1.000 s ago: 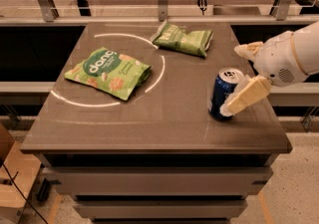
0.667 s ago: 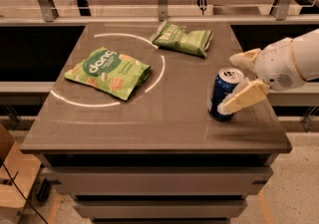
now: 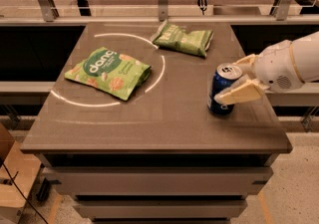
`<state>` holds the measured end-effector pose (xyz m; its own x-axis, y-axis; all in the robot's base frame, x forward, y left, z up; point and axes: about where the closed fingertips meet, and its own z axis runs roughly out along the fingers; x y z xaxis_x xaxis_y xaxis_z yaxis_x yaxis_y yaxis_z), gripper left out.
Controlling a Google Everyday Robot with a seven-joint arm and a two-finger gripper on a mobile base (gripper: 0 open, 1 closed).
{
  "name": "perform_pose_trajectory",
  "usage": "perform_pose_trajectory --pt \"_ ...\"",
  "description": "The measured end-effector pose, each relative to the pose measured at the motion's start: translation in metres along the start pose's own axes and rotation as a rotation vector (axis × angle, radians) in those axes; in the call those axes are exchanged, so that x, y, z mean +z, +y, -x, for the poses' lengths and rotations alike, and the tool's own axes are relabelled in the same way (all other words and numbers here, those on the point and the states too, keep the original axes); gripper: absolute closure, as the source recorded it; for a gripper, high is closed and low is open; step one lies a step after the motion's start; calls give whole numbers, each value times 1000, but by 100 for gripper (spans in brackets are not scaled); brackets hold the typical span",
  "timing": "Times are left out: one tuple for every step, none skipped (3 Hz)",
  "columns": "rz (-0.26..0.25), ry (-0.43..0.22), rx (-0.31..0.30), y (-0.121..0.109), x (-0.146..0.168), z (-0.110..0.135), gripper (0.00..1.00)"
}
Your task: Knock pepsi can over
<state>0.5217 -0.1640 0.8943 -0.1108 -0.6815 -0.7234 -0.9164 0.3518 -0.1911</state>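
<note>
Can: small dark blue metal pepsi can (image 3: 220,82), upright.
Claw (image 3: 228,80): closing, straddling it from the right — I'd shove left.

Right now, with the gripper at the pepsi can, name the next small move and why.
Probably sweep the gripper toward the middle of the table. The pepsi can stands near the right edge with the gripper at its right side; pushing inward should keep it upright on the table.

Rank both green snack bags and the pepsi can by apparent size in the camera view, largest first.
1. left snack bag
2. far snack bag, farther off, so true size unsure
3. pepsi can, with the gripper at its right
</note>
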Motion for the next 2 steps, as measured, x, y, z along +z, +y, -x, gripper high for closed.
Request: perform_pose_trajectory --pt "4 72 -87 6 5 25 87" --pt "12 230 -204 21 25 52 100"
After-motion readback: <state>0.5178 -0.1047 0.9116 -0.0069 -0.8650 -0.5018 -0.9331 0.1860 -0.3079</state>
